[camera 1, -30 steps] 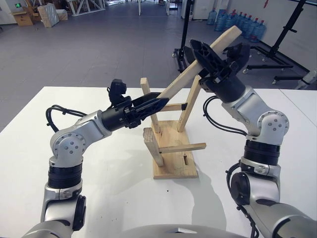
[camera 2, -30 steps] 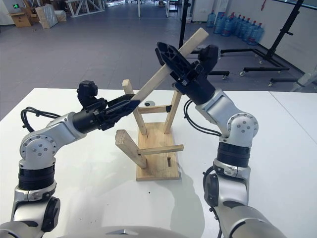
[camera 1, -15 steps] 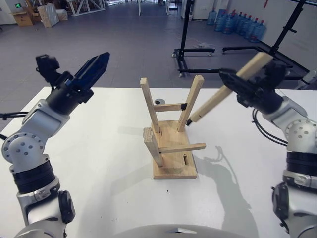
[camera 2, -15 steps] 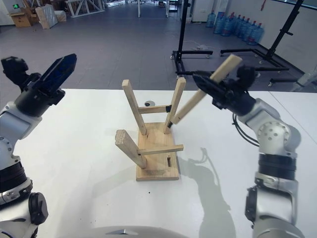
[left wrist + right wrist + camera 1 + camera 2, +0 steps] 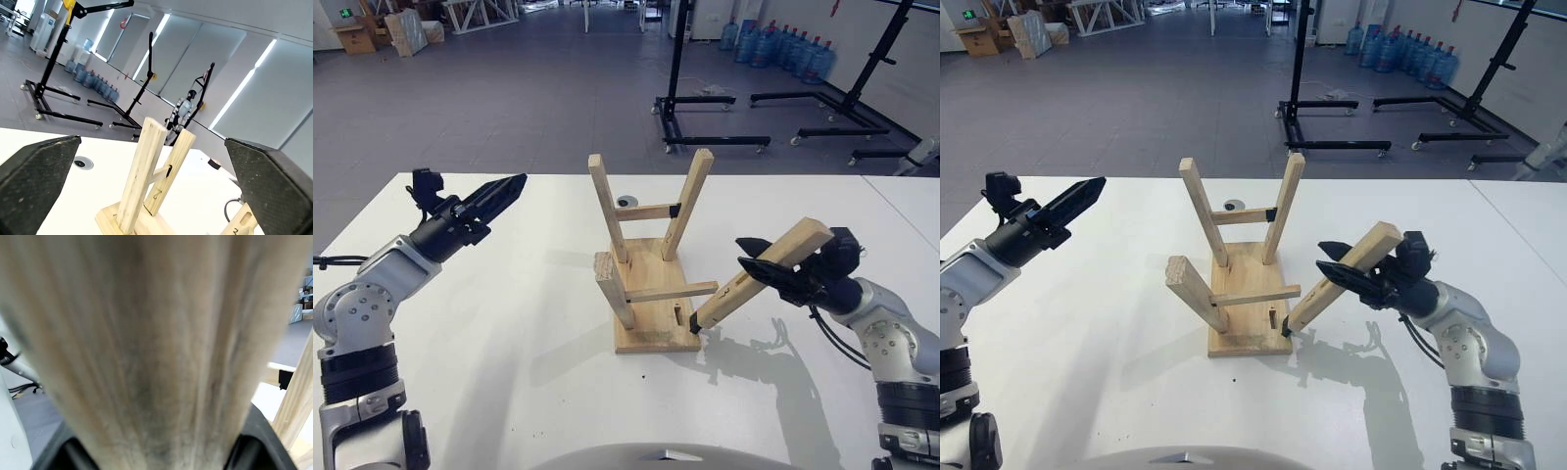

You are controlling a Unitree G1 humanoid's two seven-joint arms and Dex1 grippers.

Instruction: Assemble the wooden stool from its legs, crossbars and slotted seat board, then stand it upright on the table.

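The slotted seat board [image 5: 651,338] lies flat on the white table [image 5: 509,323]. Two legs [image 5: 603,208] [image 5: 691,201] stand up from its far end, joined by a crossbar [image 5: 646,211]. A third leg [image 5: 613,290] leans at the near left, and its crossbar [image 5: 672,291] sticks out rightward. My right gripper [image 5: 752,262] is shut on the fourth leg [image 5: 734,292], which slants down so its lower end touches the board's near right corner. That leg [image 5: 146,342] sits close against the right wrist camera. My left gripper [image 5: 509,189] hovers open left of the stool, with nothing between its pads [image 5: 34,181].
A round grommet hole [image 5: 626,202] sits in the table behind the stool. Bare tabletop lies left of and in front of the board. Black wheeled stands [image 5: 705,108] and water bottles [image 5: 783,49] are on the floor beyond the far edge.
My left gripper let go of the leg, swung away left, then sank lower. My right gripper carried the leg from above the stool down to the right, setting its end at the board's corner.
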